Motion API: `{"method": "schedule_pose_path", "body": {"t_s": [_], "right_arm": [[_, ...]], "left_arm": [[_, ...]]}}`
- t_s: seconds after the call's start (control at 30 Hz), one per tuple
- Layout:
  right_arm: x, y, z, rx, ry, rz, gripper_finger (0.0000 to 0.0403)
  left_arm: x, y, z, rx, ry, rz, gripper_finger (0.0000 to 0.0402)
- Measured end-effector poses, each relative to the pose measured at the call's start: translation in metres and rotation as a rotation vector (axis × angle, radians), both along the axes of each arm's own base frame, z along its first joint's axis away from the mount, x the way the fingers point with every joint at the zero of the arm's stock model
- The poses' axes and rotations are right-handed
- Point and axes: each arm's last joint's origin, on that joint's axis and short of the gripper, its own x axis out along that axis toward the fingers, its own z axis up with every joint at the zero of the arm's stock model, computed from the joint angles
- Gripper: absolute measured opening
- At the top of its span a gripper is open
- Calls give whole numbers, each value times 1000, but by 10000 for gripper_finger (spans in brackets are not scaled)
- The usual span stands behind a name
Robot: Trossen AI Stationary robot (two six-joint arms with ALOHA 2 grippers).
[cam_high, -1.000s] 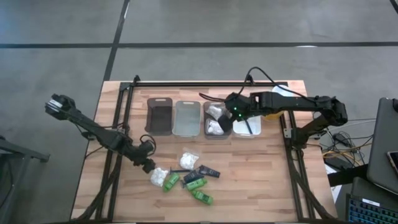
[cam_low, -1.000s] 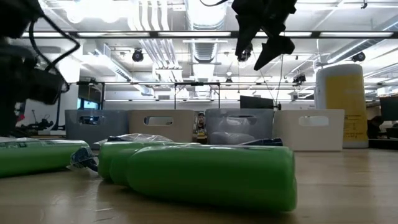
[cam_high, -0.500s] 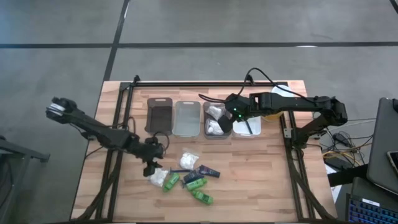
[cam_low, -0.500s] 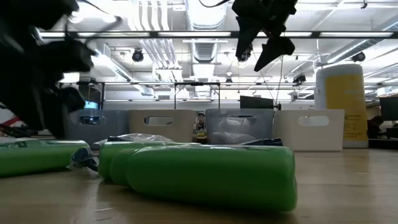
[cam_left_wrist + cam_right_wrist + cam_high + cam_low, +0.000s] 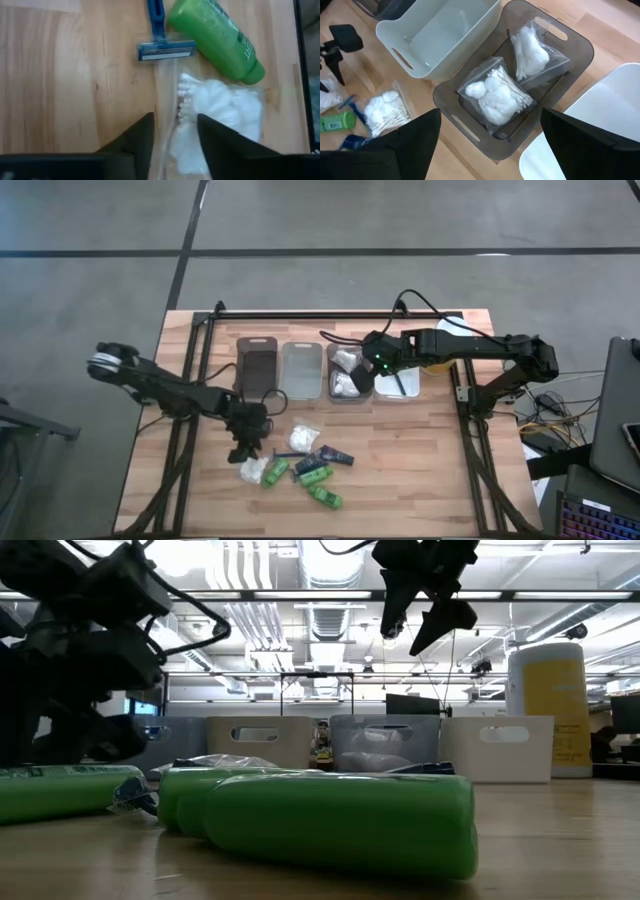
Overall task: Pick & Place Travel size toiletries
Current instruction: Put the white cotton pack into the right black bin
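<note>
The left gripper [image 5: 247, 448] hangs low over the wooden surface [image 5: 420, 470], at the near-left edge of the loose pile of toiletries. In the left wrist view its two dark fingers [image 5: 137, 137] stand apart, straddling the clear edge of a plastic packet of cotton swabs and cotton balls [image 5: 215, 117] that lies flat on the wood; the fingers are not pressed on it and nothing is pinched. Just beyond that packet lie a blue razor [image 5: 162, 40] and a green bottle [image 5: 215, 37], the bottle's cap end touching the packet's far corner.

From above, the pile sits in the middle of the surface toward the near side: a second white packet [image 5: 303, 437], a dark tube [image 5: 336, 455], and more green bottles [image 5: 322, 496], all close together.

Four bins stand in a row at the far side: a dark bin [image 5: 257, 366], a clear bin [image 5: 301, 370], a smoky grey bin [image 5: 580, 47] and a white bin [image 5: 620, 85]. The right gripper [image 5: 362, 378] hovers above the grey bin, its fingers [image 5: 415, 135] spread wide and empty. Two cotton-swab packets [image 5: 497, 95] already lie inside the grey bin, side by side. The clear bin beside it shows nothing inside.

In the low view a yellow cylinder with a white cap [image 5: 548, 710] stands behind the white bin.
</note>
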Motion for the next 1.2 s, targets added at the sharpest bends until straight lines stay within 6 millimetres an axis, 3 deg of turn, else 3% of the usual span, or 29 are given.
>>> {"method": "schedule_pose_path", "body": {"t_s": [0.17,0.23,0.37,0.6,0.7,0.87,1.03,1.2], "right_arm": [[1,2,0,3,-6,1,327],[2,5,1,4,-15,15,328],[5,14,7,18,-55,69,328],[7,28,26,167,-182,142,314],[12,39,34,138,-271,198,306],[23,71,51,-119,-455,384,291],[23,93,49,-472,-377,439,277],[36,93,43,-451,-418,337,270]], "left_arm": [[5,-1,5,-3,-22,-26,35],[7,-2,12,1,-34,-24,10],[11,-1,42,97,-79,11,5],[9,1,144,511,-401,170,2],[8,5,175,667,-510,263,2],[11,7,205,739,-618,335,1],[17,10,222,759,-663,353,1],[35,13,227,746,-670,389,1]]}}
